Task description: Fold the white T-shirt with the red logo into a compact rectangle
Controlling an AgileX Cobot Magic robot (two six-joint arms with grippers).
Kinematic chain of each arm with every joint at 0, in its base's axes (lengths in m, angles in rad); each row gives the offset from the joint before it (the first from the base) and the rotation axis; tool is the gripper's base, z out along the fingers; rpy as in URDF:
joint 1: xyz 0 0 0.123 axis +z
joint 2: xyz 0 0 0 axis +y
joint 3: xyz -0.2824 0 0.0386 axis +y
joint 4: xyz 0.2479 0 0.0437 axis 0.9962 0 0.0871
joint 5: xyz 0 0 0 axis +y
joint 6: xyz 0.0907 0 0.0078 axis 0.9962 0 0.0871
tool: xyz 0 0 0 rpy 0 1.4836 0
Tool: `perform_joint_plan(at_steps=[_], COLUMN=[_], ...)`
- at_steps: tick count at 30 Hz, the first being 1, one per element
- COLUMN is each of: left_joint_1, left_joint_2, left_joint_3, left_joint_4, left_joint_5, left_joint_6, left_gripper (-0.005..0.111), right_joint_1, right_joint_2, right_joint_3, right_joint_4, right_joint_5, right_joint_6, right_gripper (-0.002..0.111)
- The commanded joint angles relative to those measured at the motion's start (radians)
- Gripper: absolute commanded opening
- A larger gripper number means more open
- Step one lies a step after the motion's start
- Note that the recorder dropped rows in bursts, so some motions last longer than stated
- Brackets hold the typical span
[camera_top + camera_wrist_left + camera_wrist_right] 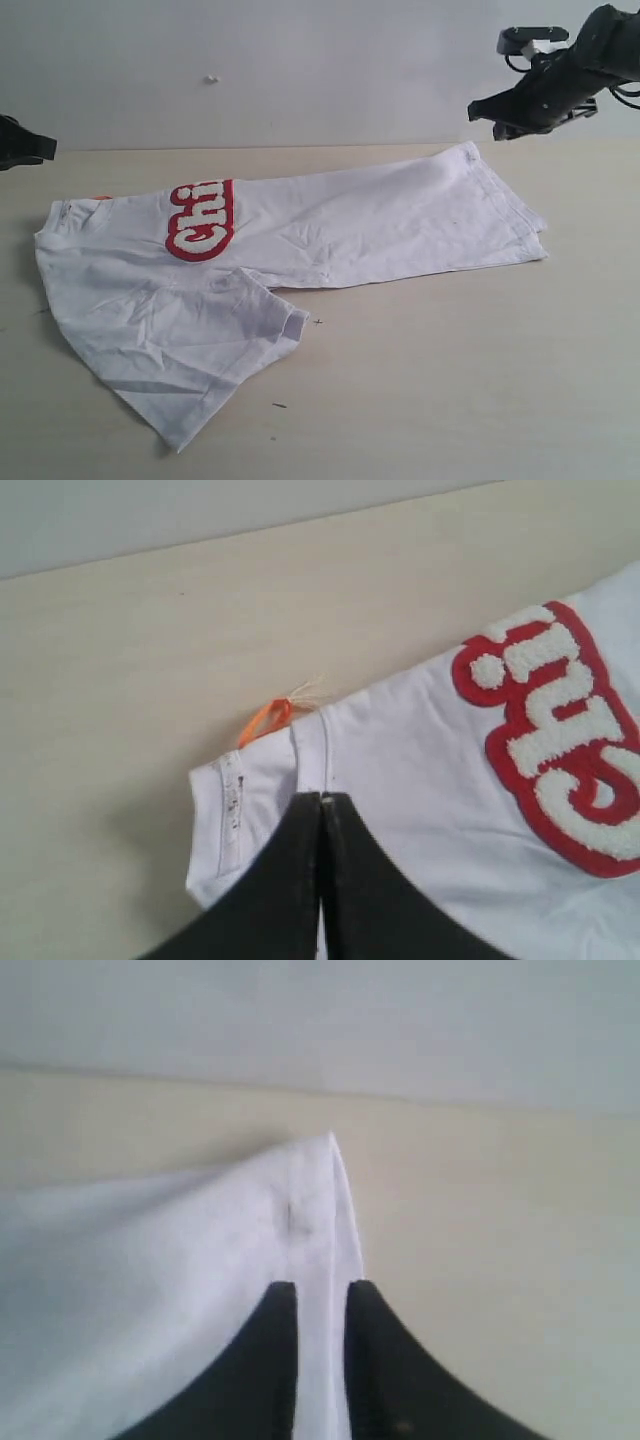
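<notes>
The right arm hung raised toward 2 o'clock in the exterior view. The right pincer (320, 1285) stood parted by a narrow gap and gripped nothing. The white T-shirt (380, 220) lay folded lengthwise on the tabletop (450, 380), with its hem corner below and just ahead of that pincer. The left pincer (320, 798) was positioned at 9 o'clock, near the collar end, with its jaws pressed together and nothing held. The red logo (200, 225) lay toward the shirt's 9 o'clock end.
</notes>
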State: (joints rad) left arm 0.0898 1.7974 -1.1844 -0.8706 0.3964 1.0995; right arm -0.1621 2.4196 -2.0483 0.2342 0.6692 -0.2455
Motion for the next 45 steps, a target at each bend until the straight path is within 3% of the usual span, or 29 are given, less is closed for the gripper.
perform_joint_plan(at_steps=[1, 12, 18, 25, 30, 35, 40, 45], left_joint_1=[0.000, 0.000, 0.000, 0.000, -0.002, -0.051, -0.139, -0.214], left_joint_2=[-0.008, -0.008, -0.007, -0.007, 0.021, 0.115, 0.168, 0.244], left_joint_3=[-0.002, -0.002, -0.002, -0.002, -0.002, -0.002, -0.002, -0.002], left_joint_4=[-0.006, -0.008, -0.019, -0.051, -0.069, -0.063, 0.057, 0.249], left_joint_5=[0.048, 0.077, 0.081, 0.090, 0.108, 0.200, 0.251, 0.243], left_joint_6=[0.003, 0.001, 0.001, 0.001, 0.022, 0.055, 0.077, -0.070], left_gripper=[0.000, 0.000, 0.000, 0.000, 0.000, 0.000, 0.000, 0.000], right_joint_1=[-0.002, -0.002, 0.005, 0.020, 0.021, 0.021, 0.021, 0.021], right_joint_2=[0.040, 0.104, 0.040, -0.120, -0.218, -0.242, -0.240, -0.240], right_joint_3=[-0.006, 0.023, 0.190, 0.403, 0.409, 0.409, 0.425, 0.488], right_joint_4=[-0.059, -0.102, -0.078, -0.079, -0.079, -0.001, 0.041, 0.026], right_joint_5=[0.187, 0.442, 0.549, 0.380, 0.347, 0.278, 0.212, 0.154], right_joint_6=[0.019, 0.020, 0.030, 0.041, 0.041, 0.023, 0.003, -0.024], right_gripper=[0.000, 0.000, 0.000, 0.000, 0.000, 0.000, 0.000, 0.000])
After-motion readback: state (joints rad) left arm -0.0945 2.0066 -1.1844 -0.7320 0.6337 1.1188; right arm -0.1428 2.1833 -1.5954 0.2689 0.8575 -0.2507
